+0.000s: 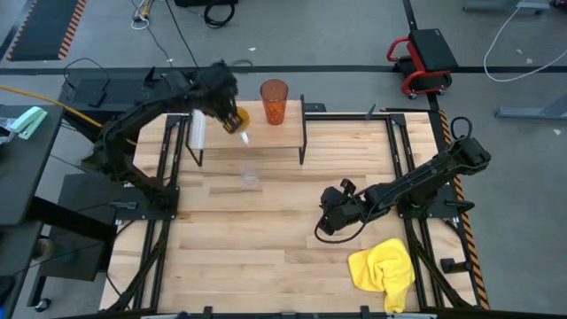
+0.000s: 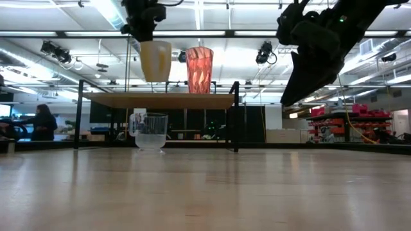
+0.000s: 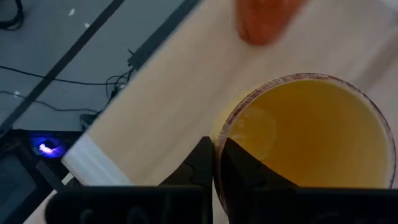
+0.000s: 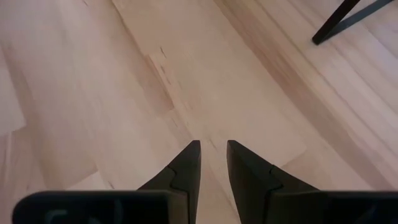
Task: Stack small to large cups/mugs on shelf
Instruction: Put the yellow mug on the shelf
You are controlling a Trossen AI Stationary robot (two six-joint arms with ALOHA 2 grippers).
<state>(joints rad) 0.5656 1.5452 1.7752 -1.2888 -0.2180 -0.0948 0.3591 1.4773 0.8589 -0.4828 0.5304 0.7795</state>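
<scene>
My left gripper (image 1: 232,120) is shut on the orange mug (image 2: 156,61) and holds it in the air above the left part of the shelf (image 2: 160,101). The mug's pale handle (image 1: 245,137) points toward the table's near side. The ribbed orange-red tumbler (image 2: 199,69) stands upright on the shelf, right of the mug. The small clear glass (image 2: 151,131) stands on the tabletop in front of the shelf. My right gripper (image 4: 211,155) hovers over bare table at the right, with a narrow gap between its fingers. My left gripper holds the mug by its rim (image 3: 217,140), with one finger (image 3: 242,168) inside the mug and the other (image 3: 199,165) outside. The fingers come from above, pointing down. The mug hangs upright below them, lifted clear of the shelf.
A yellow cloth (image 1: 385,270) lies near the table's near right corner. A white object (image 1: 198,131) sits at the shelf's left end. The shelf's black legs (image 2: 236,119) stand on the far half of the table. People sit in the room behind (image 2: 42,122).
</scene>
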